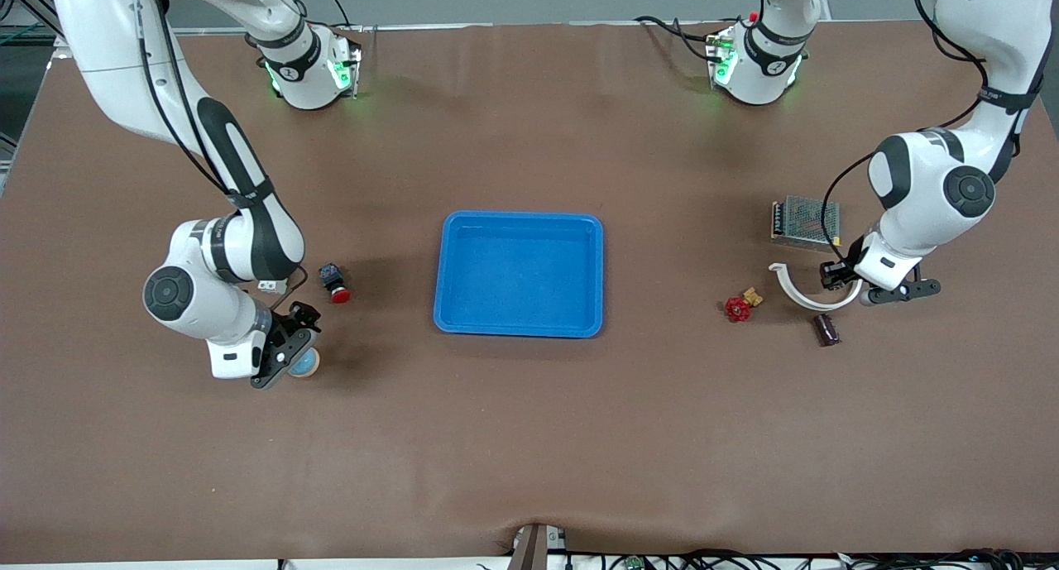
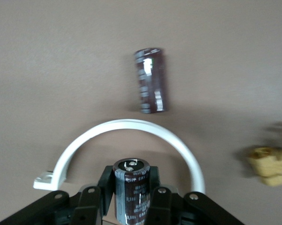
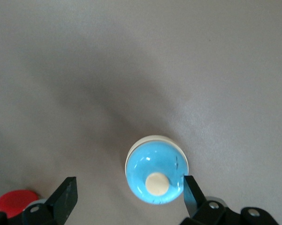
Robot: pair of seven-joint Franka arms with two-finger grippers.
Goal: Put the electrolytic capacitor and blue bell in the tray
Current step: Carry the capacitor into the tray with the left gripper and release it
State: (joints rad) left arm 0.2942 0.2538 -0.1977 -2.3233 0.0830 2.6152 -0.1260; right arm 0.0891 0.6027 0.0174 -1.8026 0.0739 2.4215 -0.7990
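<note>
The bright blue tray (image 1: 519,219) lies empty in the middle of the table. My left gripper (image 1: 864,293) is shut on a dark brown electrolytic capacitor (image 2: 131,187) and holds it upright over a white curved bracket (image 2: 131,125). A second dark capacitor (image 1: 826,330) lies on the table nearer the front camera; it also shows in the left wrist view (image 2: 150,86). My right gripper (image 1: 289,356) is open, low over the blue bell (image 1: 304,363). In the right wrist view the bell (image 3: 156,169) sits between the fingers of the right gripper (image 3: 130,192), close against one finger.
A red push button (image 1: 334,282) lies beside the right arm's hand. At the left arm's end are a metal mesh box (image 1: 805,221), the white bracket (image 1: 798,293) and a red valve handle with a brass fitting (image 1: 738,308).
</note>
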